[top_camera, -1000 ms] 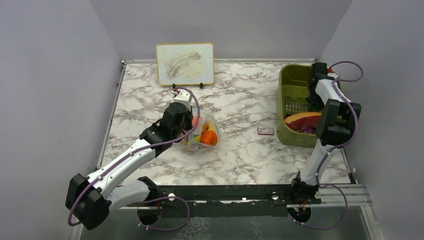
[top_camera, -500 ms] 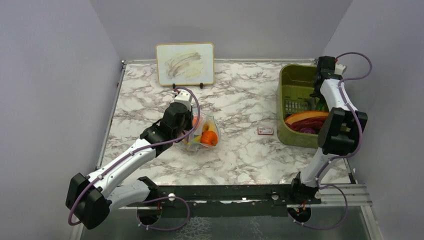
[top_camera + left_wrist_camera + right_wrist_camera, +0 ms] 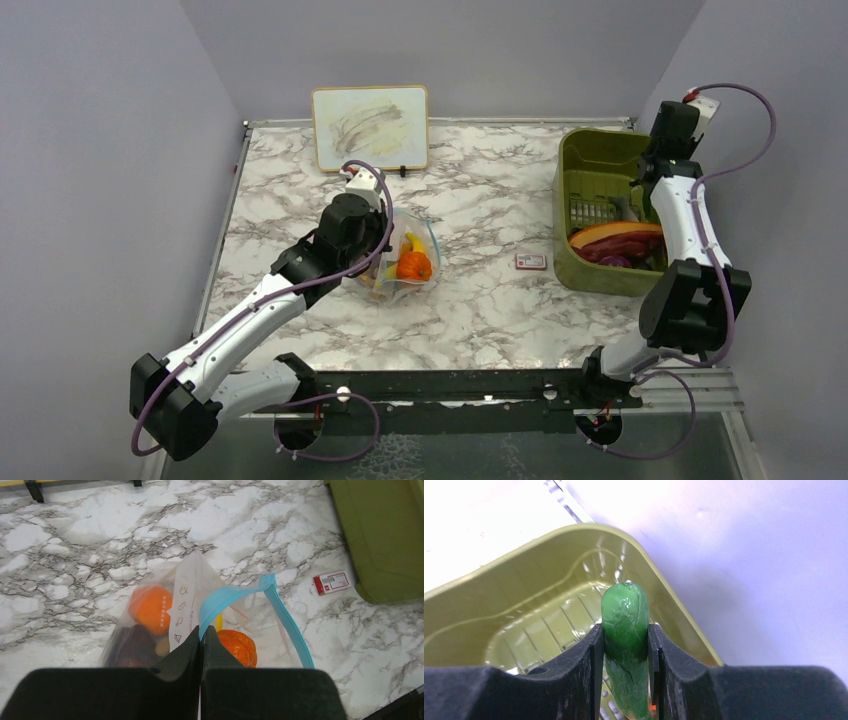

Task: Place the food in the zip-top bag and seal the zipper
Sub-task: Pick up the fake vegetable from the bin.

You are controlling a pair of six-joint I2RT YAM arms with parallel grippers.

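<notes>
We find the green piece (image 3: 625, 605) upright between the fingers of the right gripper (image 3: 625, 632). Its rounded tip points to 12 o'clock in the right wrist view, and both jaws squeeze its sides, with the olive-green bin (image 3: 524, 580) behind it. The zip-top bag (image 3: 185, 595) sits on the marble table (image 3: 480, 300), at 9 o'clock from the red-and-white card (image 3: 531, 262) in the top view. The left gripper (image 3: 201, 636) has its jaws pressed together on the near end of the zipper (image 3: 282, 615) (the strip climbs toward 1 o'clock, then falls toward 5 o'clock, the mouth gaping). Inside the bag we see an orange round piece (image 3: 150, 607), an orange ridged piece (image 3: 239, 647), a dark purple piece (image 3: 132, 647) and the yellow banana (image 3: 412, 243).
</notes>
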